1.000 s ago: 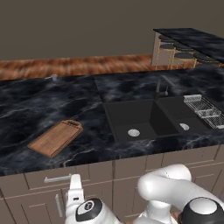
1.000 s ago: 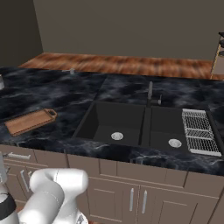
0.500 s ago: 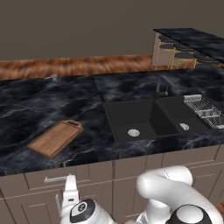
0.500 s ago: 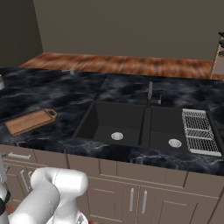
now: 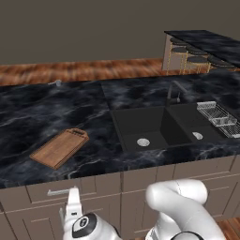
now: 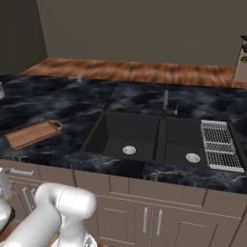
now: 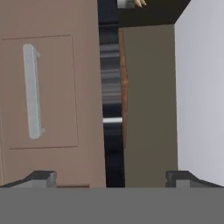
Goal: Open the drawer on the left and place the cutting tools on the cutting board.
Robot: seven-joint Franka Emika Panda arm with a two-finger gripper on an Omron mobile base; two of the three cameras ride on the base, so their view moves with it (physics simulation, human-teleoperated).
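Note:
The drawer (image 5: 37, 193) sits shut under the left end of the black marble counter, its silver bar handle (image 5: 58, 191) lying level. My gripper (image 5: 69, 205) hangs just in front of and a little above that handle, open and holding nothing. In the hand view, which is rolled sideways, the drawer (image 7: 65, 87) and its handle (image 7: 33, 92) lie left of centre, with the gripper (image 7: 111, 179) aimed to the handle's right. The wooden cutting board (image 5: 60, 147) lies bare on the counter above the drawer and shows again in the right base view (image 6: 33, 134). The cutting tools are hidden.
A black double sink (image 5: 159, 129) with a faucet (image 5: 172, 93) is set into the counter to the right, and a wire rack (image 6: 219, 144) lies in its right basin. Cabinet doors with vertical handles (image 6: 150, 219) stand below. Stools (image 5: 187, 58) stand at the far right.
The hand has slid a little to the left in front of the drawer. The drawer stays shut and the board has not moved.

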